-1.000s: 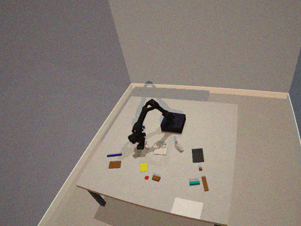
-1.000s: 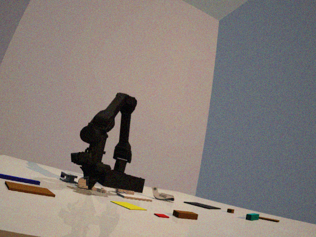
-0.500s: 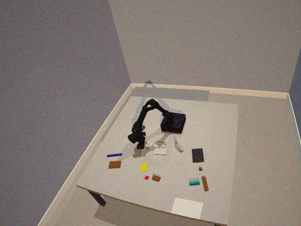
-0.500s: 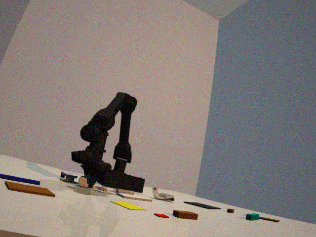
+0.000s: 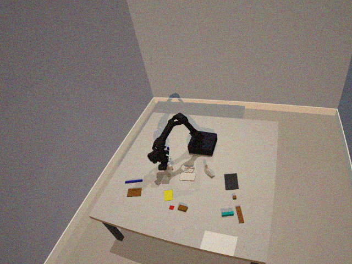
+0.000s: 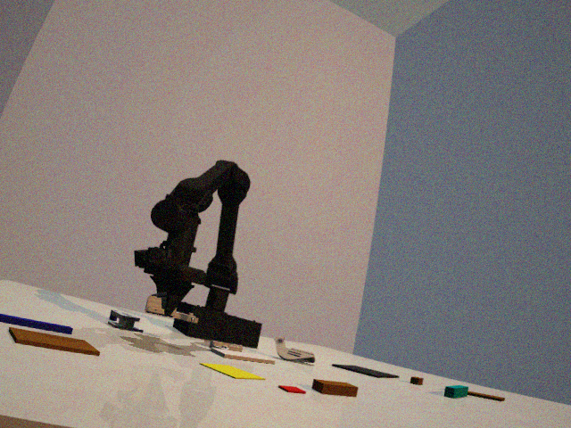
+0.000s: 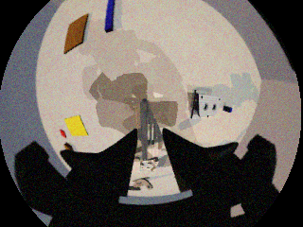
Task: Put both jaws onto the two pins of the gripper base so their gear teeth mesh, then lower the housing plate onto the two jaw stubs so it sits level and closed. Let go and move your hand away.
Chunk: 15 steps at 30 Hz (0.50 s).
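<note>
My gripper point(image 6: 169, 312) point(image 7: 150, 131) is shut on one jaw. This pale jaw point(image 6: 155, 304) point(image 7: 145, 115) is held above the table, its ends sticking out on both sides of the fingers; in the wrist view its slotted part points away. The other jaw point(image 5: 209, 171) point(image 6: 296, 354), curved and slotted, lies on the table right of the base. The pale gripper base point(image 5: 187, 177) point(image 6: 246, 357) lies flat right of my gripper; its pins are too small to make out. What looks like the housing plate point(image 6: 123, 319) point(image 7: 208, 105), grey with two holes, stands on the table left of my gripper in the exterior view.
A blue bar point(image 5: 133, 181) point(image 6: 37, 323) and a brown block point(image 5: 134, 192) point(image 6: 53, 341) lie at the left. A yellow sheet point(image 5: 168, 195), a red square point(image 5: 171, 207) and a brown block point(image 5: 182, 207) lie in front. A dark sheet point(image 5: 231, 181) and a teal block point(image 5: 227, 213) lie right.
</note>
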Motion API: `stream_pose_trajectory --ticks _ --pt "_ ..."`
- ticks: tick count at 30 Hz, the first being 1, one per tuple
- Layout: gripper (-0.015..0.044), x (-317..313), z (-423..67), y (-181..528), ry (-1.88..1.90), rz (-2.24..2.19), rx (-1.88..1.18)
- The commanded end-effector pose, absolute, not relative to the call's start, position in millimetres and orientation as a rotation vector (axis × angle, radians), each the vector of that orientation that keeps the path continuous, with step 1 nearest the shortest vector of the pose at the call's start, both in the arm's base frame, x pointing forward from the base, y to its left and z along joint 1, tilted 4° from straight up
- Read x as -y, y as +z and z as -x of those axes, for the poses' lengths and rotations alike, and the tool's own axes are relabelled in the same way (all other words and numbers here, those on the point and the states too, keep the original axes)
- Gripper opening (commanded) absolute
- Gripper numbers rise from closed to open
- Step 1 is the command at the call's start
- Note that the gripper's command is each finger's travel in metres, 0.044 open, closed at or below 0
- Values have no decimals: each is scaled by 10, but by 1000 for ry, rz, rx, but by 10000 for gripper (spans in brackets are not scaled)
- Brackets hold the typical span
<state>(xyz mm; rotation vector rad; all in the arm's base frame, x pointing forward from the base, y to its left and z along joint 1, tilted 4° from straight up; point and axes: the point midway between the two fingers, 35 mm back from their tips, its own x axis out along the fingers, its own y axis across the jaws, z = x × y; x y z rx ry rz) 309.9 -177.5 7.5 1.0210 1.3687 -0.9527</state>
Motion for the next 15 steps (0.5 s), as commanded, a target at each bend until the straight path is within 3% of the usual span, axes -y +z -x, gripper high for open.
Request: stream_pose_trajectory --ticks 1,15 --pt "134 1781 -3098 257 -949 -1021 -1362" --pt "134 1648 -3047 326 -806 -881 -1422"
